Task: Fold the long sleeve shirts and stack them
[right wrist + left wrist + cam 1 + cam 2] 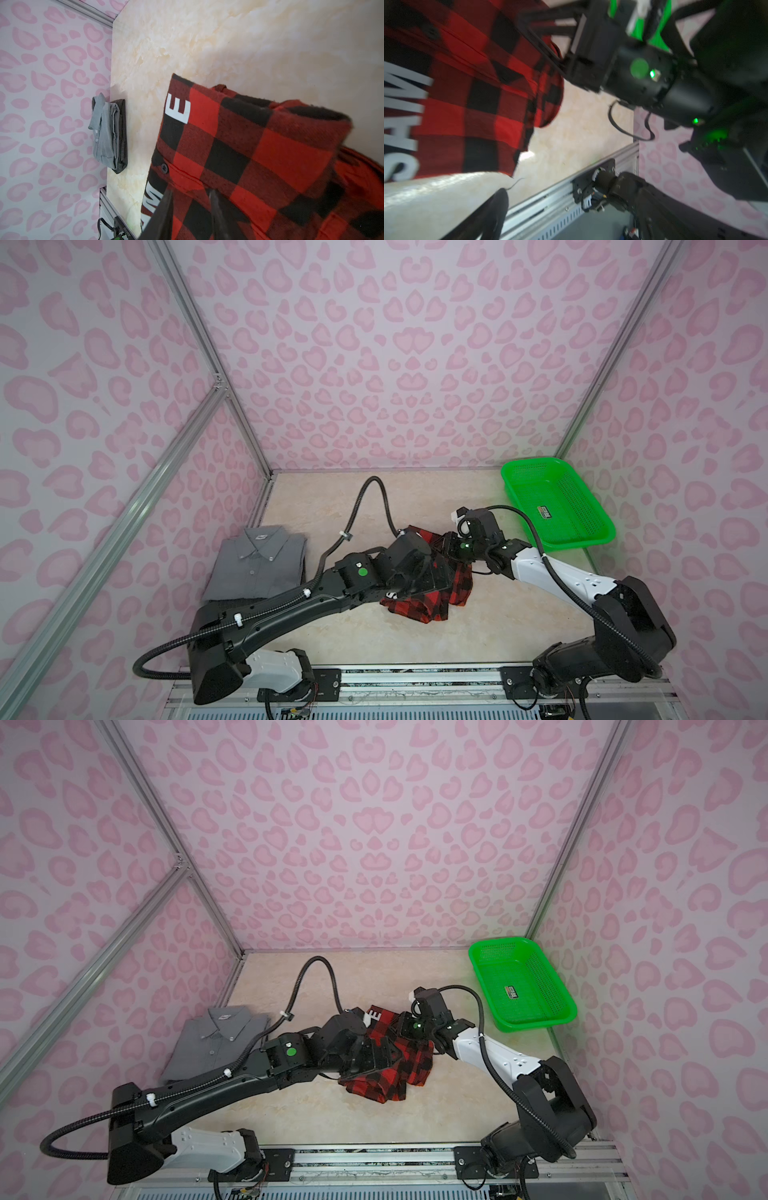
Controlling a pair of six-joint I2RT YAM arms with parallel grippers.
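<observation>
Checked shirt [419, 605] — crumpled, part-hidden by left arm [291, 614]

Walls [395, 344] printed with pink leopard-style spots on pale lilac close in three sides, with aluminium frame bars [104, 554] along them. The desk [332, 497] is cream marbled and evenly lit.

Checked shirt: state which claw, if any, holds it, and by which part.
The right claw does not hold the checked shirt yet; its fingers are still apart above it. The left claw does not grip it either.
</observation>
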